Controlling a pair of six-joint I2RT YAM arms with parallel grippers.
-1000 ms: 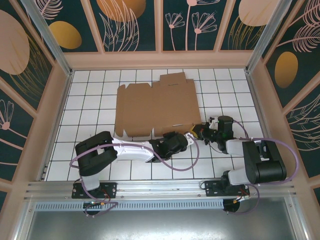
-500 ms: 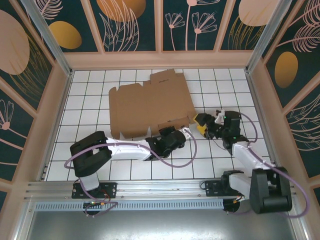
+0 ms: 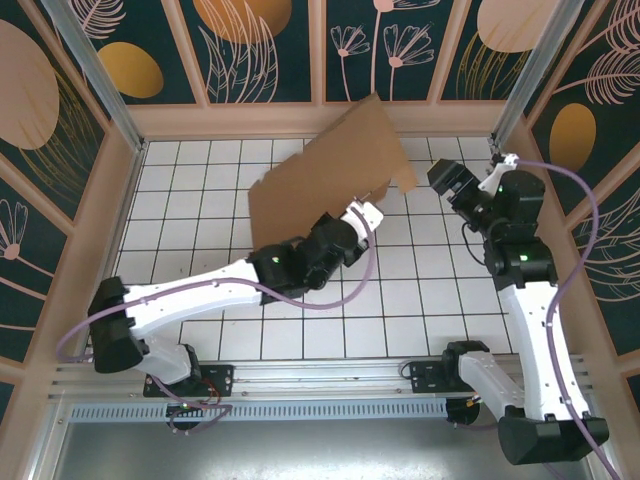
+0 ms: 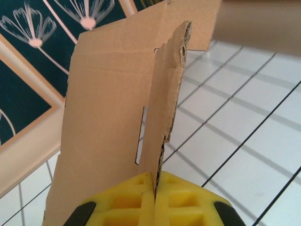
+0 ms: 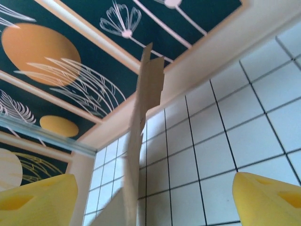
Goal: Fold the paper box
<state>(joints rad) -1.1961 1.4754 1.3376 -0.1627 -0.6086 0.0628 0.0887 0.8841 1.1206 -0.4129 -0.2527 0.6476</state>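
The paper box (image 3: 330,170) is a flat brown cardboard sheet with flaps and slots, lifted off the tiles and tilted steeply, its top edge near the back wall. My left gripper (image 3: 362,212) is shut on the sheet's near right flap. In the left wrist view the yellow fingers (image 4: 136,202) pinch the flap's corrugated edge (image 4: 169,94), with the left gripper (image 4: 156,188) at the bottom. My right gripper (image 3: 442,180) hangs open just right of the sheet's corner. In the right wrist view the paper box (image 5: 141,127) stands edge-on between the wide-spread yellow fingers (image 5: 268,197) of the right gripper (image 5: 153,200), untouched.
White tiled floor (image 3: 430,290) with wood-framed walls at the back, left and right. The back wall (image 3: 320,120) is close behind the sheet's top. An aluminium post (image 3: 530,60) stands near the raised right arm. The left arm (image 3: 200,290) stretches diagonally across the near left tiles.
The sheet went from lying flat to tilted up in the left gripper. My right gripper opened, let go of the sheet's corner, and rose to the back right.
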